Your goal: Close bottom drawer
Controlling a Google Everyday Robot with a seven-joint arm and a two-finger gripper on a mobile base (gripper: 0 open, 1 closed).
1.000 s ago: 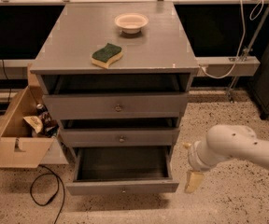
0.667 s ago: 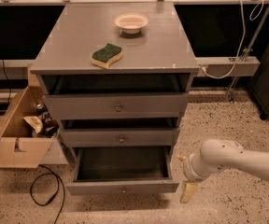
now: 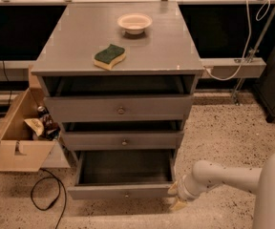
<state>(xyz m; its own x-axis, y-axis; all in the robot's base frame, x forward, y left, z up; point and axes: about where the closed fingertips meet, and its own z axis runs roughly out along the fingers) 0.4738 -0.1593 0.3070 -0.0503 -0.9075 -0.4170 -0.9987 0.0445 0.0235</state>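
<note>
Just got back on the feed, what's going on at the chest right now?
The arm is reaching in low from the right, with its gripper at the right end of the bottom drawer front. Contact cannot be told from here. That drawer is pulled well out, looks empty and is not yet closed. The middle drawer and top drawer stand slightly out too. A sponge and a bowl sit on top of the chest.

one high view looks down at the chest (image 3: 118,61) front; tool (image 3: 175,196) lower right.
</note>
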